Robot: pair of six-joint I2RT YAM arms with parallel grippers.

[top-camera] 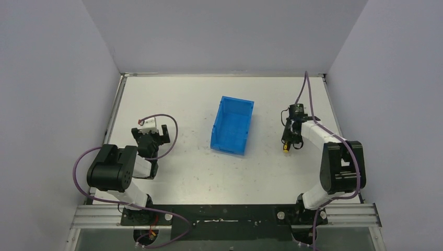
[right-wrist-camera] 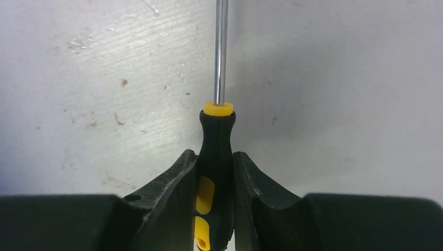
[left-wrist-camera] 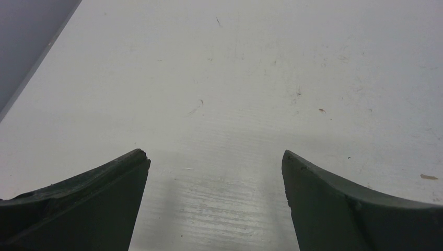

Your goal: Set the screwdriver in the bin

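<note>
Gripping screwdriver (right-wrist-camera: 216, 141) handle w/ R jaws | L jaws wide | bin (top-camera: 216, 130) well left of screwdriver

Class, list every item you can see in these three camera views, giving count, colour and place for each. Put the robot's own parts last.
bin: one, bright blue, table centre, empty.
screwdriver: one, black-and-yellow handle with metal shaft, right of the bin.
table: one, white and scuffed, under everything.
enclosure walls: three, pale grey, at left, back and right.
cables: two, purple, one along each arm.
arms: two, black and white, bases at the near edge.
left pincer: one, dark, open over the table left of the bin.
right pincer: one, dark, shut on the screwdriver handle.
</note>
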